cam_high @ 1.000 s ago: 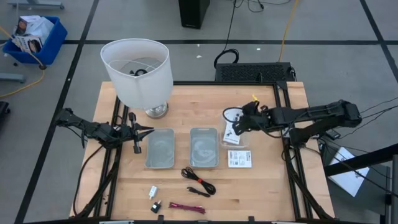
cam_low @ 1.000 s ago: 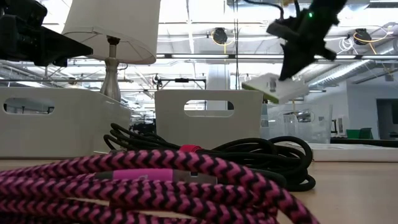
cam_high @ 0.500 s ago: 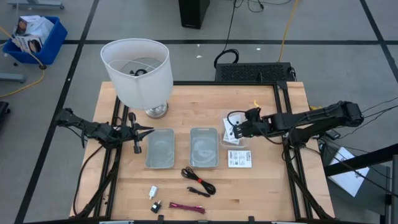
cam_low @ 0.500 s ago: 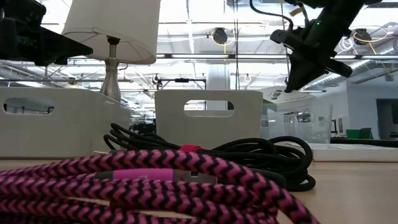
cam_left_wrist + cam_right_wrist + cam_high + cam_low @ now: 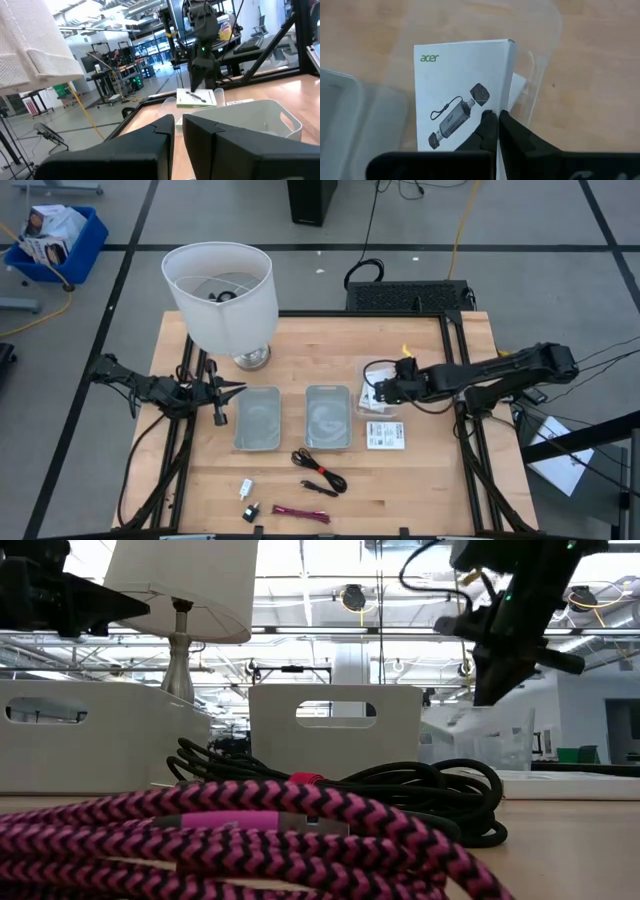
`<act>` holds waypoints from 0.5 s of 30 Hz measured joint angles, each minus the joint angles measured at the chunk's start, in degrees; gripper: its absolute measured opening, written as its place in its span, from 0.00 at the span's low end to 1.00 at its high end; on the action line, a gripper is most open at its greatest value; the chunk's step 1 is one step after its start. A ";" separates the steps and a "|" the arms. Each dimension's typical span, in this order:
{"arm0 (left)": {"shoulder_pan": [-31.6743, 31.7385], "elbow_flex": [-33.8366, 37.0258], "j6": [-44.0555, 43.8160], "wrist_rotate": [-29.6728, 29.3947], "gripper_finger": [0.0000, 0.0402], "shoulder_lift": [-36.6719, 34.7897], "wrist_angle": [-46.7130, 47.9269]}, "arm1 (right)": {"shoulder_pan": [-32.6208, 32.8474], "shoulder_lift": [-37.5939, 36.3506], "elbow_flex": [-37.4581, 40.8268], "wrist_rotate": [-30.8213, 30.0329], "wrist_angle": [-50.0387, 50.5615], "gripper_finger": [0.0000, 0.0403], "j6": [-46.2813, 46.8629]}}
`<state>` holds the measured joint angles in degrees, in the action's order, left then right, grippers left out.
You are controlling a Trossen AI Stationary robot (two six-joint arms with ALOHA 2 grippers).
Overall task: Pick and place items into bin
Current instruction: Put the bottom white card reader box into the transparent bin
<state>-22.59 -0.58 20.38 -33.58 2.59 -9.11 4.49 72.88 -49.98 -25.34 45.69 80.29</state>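
Note:
My right gripper (image 5: 383, 392) (image 5: 496, 120) points down over a clear tub (image 5: 392, 410) right of two grey bins (image 5: 257, 418) (image 5: 328, 416) and is shut on a white printed packet (image 5: 371, 392) (image 5: 462, 85) held just above the tub. A second packet (image 5: 385, 435) lies on the table nearer me. The black cable (image 5: 318, 470), red-magenta cable (image 5: 300, 513), white plug (image 5: 246, 487) and black piece (image 5: 250, 508) lie along the near edge. My left gripper (image 5: 235, 390) waits slightly open, left of the bins. My right gripper comes from above, pointing down, with its fingers (image 5: 489, 125) closed at the packet's long edge (image 5: 509, 102) near one end. The fingertips hide the exact place of contact. The packet is held face up, just above the clear tub (image 5: 216, 96).
A big white lampshade lamp (image 5: 222, 295) stands at the far left of the table. Both grey bins hold nothing I can see. Bare wood lies between the bins and the near items. Beyond the table are a blue crate (image 5: 55, 240) and floor cables.
My right gripper has come down and a little toward the near edge, staying shut. The packet, held tilted in the air a second ago, is now held lower, just above the clear tub.

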 joint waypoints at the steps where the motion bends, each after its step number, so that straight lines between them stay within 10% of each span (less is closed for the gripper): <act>1: 0.02 0.00 0.00 -0.01 0.12 0.00 -0.01 | -0.24 0.87 0.00 0.06 0.00 0.00 -0.02; 15: 0.00 0.00 -1.03 0.01 0.12 0.02 0.07 | -3.80 7.78 -0.04 2.96 -0.67 0.00 0.25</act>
<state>-22.59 -0.58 19.35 -33.56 2.61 -9.04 0.69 80.66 -50.02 -22.38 45.03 80.54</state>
